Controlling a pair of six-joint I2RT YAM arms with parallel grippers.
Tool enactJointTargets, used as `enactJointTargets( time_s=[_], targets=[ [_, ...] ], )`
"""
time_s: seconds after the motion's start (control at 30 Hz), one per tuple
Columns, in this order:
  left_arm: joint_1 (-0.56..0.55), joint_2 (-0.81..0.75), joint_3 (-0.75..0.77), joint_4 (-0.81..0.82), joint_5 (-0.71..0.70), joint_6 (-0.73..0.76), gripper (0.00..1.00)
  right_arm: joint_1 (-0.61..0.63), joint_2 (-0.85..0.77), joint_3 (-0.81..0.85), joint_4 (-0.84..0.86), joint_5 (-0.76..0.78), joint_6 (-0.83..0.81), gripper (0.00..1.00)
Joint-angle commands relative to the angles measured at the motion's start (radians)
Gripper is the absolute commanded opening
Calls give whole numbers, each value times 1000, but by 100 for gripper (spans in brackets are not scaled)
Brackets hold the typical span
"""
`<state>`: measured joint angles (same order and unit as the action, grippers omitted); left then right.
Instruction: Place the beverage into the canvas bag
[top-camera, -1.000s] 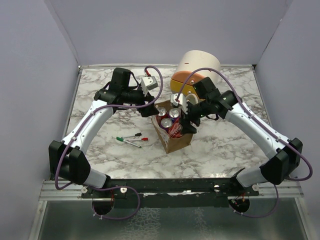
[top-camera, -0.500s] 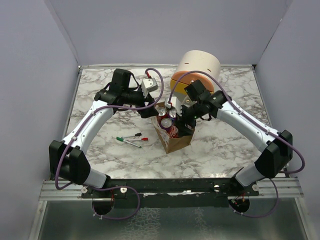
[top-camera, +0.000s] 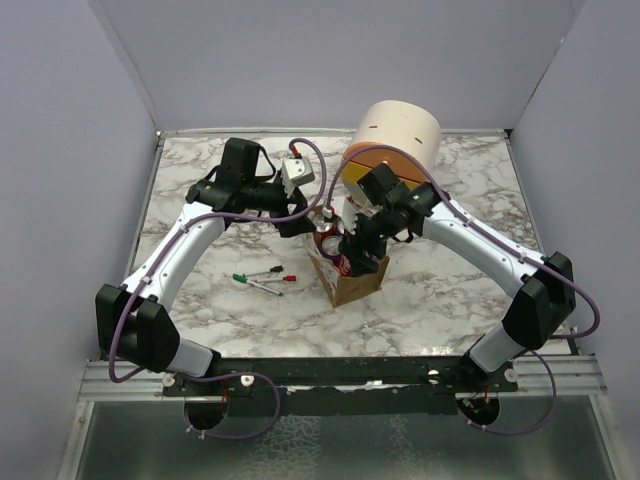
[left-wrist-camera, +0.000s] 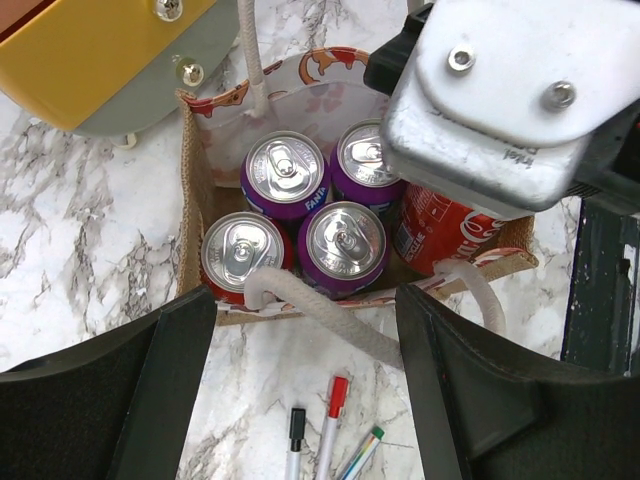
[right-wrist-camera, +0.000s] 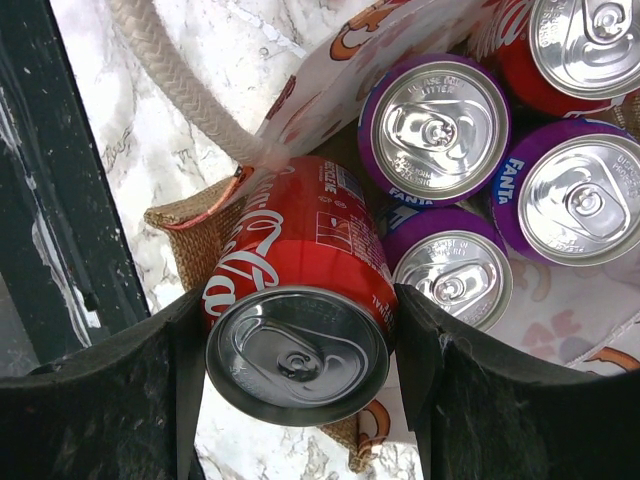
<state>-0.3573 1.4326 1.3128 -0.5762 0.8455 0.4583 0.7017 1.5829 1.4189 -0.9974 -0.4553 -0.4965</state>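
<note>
The canvas bag (top-camera: 352, 283) stands mid-table, tan-brown with pale rope handles (left-wrist-camera: 320, 308). It shows in the left wrist view (left-wrist-camera: 190, 200) and the right wrist view (right-wrist-camera: 190, 215). Upright in it are three purple Fanta cans (left-wrist-camera: 285, 170) and one red can (left-wrist-camera: 240, 250). My right gripper (top-camera: 355, 245) (right-wrist-camera: 300, 345) is shut on a red Coca-Cola can (right-wrist-camera: 300, 270), tilted, with its lower end inside the bag's corner (left-wrist-camera: 440, 225). My left gripper (top-camera: 298, 218) (left-wrist-camera: 305, 330) is open and empty, hovering just beside the bag's rim over a rope handle.
A round cream drawer unit (top-camera: 400, 128) with its orange and yellow drawers shut stands right behind the bag. Three pens (top-camera: 265, 278) (left-wrist-camera: 330, 430) lie on the marble left of the bag. Grey walls close the table's sides and back.
My right gripper has moved down with the Coca-Cola can, over the bag's opening. The left arm has barely moved.
</note>
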Motion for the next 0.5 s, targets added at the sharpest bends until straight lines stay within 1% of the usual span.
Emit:
enactJointTargets(
  time_s=[0.0,0.2,0.47],
  targets=[
    [10,-42,-21,-14,36,28,74,22,17,38,-12,-16,56,32],
    [16,-61,-30,-13,43,33,74,30,35,37,5,-35,75,38],
    [19,-72,-38,-10,48,35,74,38,50,14,41,-7,96,41]
  ],
)
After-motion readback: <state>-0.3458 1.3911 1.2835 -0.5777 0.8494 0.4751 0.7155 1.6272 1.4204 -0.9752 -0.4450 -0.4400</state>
